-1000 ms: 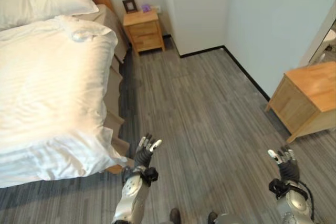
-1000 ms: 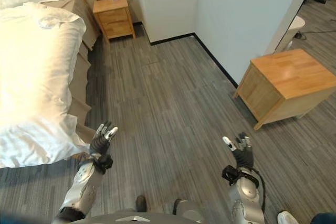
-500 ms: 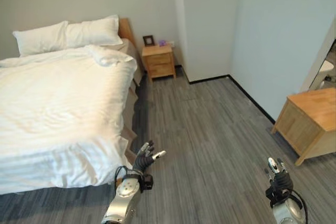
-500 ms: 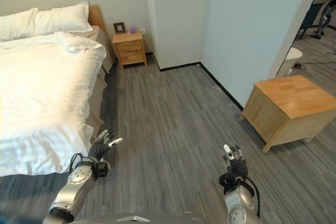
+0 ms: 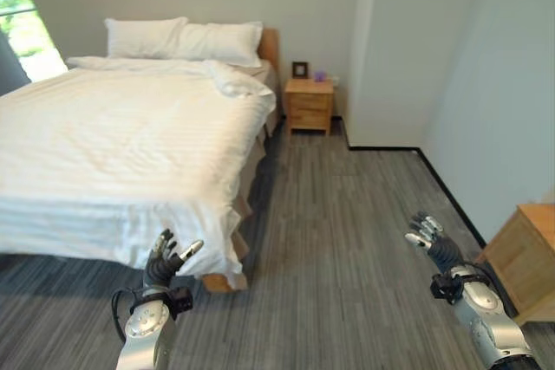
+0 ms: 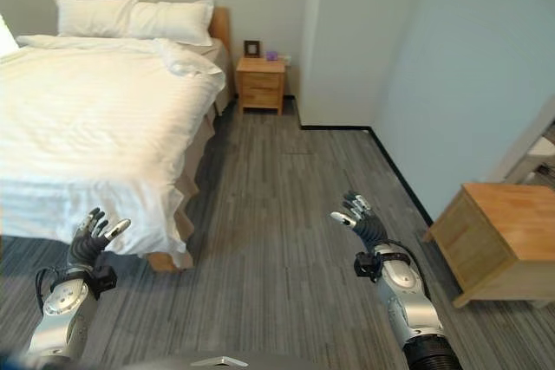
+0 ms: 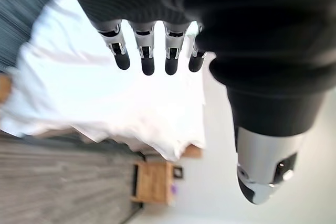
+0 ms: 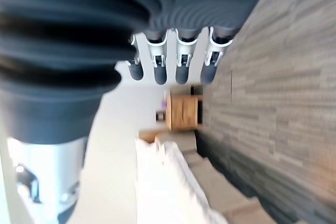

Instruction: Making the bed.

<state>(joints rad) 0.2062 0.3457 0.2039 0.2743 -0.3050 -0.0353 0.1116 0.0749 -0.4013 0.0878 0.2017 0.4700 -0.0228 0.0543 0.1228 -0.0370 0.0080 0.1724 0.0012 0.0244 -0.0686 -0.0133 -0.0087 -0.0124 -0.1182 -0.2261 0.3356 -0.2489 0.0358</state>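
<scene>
Camera swung; striped white duvet (image 5: 130, 140) rumpled, hands spread.

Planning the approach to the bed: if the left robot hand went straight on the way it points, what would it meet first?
Probably the white duvet hanging over the bed's foot corner: the open left robot hand points at it from just short, though depth is unclear.

Bed (image 5: 130, 136) runs off the left edge in both eye views, far side not visible. Duvet (image 5: 121, 231) overhang hides most of the frame; just one wooden foot (image 5: 217, 282) shows at the near corner. Wooden cabinet (image 5: 526, 253) at right is cut by the edge in the left eye view (also in the right eye one). Small framed picture (image 5: 300, 69) and purple item (image 5: 319, 76) on the nightstand (image 5: 310, 106): too small to identify.
</scene>
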